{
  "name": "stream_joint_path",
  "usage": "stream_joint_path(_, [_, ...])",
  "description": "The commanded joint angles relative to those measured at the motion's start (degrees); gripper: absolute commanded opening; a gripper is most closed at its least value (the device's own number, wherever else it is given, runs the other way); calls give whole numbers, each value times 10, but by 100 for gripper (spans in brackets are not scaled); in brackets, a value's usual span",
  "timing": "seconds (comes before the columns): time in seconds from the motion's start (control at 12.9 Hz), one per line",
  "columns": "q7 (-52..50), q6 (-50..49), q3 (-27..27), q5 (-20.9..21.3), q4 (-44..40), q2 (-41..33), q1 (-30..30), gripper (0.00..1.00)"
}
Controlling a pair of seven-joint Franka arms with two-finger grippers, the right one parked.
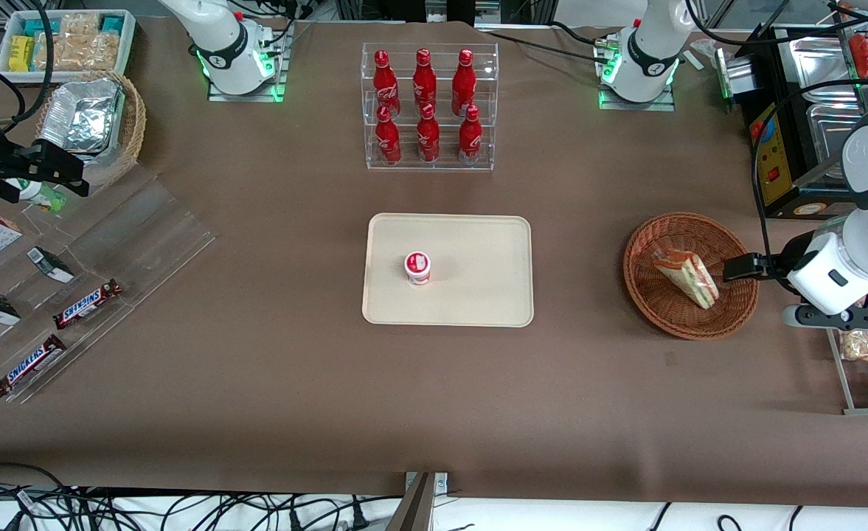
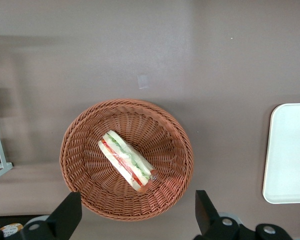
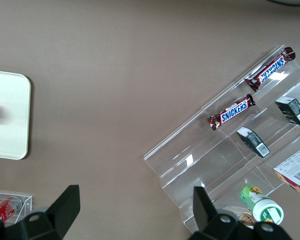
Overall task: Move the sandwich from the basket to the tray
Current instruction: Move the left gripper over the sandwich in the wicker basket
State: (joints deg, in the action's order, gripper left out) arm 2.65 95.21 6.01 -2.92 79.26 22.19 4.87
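The counter is a broad brown surface with wide bare stretches between its things. The tray lies flat near the middle, beige, rectangular, with rounded corners and a low rim. A small red-and-white lidded cup stands on it toward the parked arm's end, leaving most of the tray floor free. Farther from the front camera than the tray stands a clear bottle rack with red bottles, well apart from the tray's edge.

The basket sits toward the working arm's end, well apart from the tray with bare counter between them. It is round, shallow, reddish-brown wicker, its rim unbroken all around.

The sandwich lies in the basket, roughly across its middle: a clear-wrapped triangular wedge of white bread, its cut face showing green, red and orange layers. Its ends stop short of the rim, and wicker floor shows on each long side of it.

The gripper hangs above the basket's edge, clear of the sandwich, its fingers spread wide and holding nothing.
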Motion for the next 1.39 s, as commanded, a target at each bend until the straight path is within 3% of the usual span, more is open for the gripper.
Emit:
stream_joint_path(0.0, [11,-11,1,14,-8,-1,5,100])
stream_joint_path(0.39, [-15,-13,5,13,0,2,-4,100])
stream_joint_path(0.7, [-280,0,5,14,32,14,-7,100])
stream_joint_path(0.93, [-436,92,3,14,117,0,-6,100])
stream_joint_path(1.08, [-472,173,3,18,191,-13,-4,100])
stream_joint_path(1.32, [-512,259,-11,92,279,-23,5,100])
